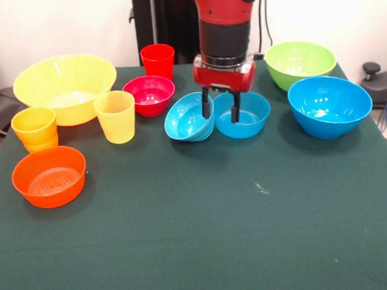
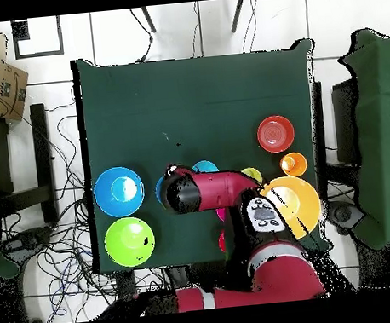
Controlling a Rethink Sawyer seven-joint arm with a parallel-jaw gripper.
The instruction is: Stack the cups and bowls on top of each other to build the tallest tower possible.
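Observation:
My gripper [image 1: 221, 109] hangs open at mid-table. Its fingers straddle the touching rims of two small blue bowls: one tilted on its side [image 1: 187, 119], one upright [image 1: 247, 116]. One finger is over the tilted bowl, the other inside the upright one. A magenta bowl [image 1: 149, 94], red cup [image 1: 158, 60], yellow cup [image 1: 115, 116], orange-yellow cup [image 1: 35, 127], large yellow-orange bowl [image 1: 64, 87] and shallow orange bowl [image 1: 49, 176] stand to the left in the front view. A lime green bowl [image 1: 299, 63] and large blue bowl [image 1: 330, 105] stand to the right in that view. The orange-yellow cup looks like two cups nested together.
In the overhead view my arm [image 2: 210, 188] hides the gripper and most of the small bowls. The large blue bowl [image 2: 119, 191], lime green bowl [image 2: 129, 241] and shallow orange bowl [image 2: 275, 133] show. The green table cloth [image 1: 205, 235] lies bare toward the camera.

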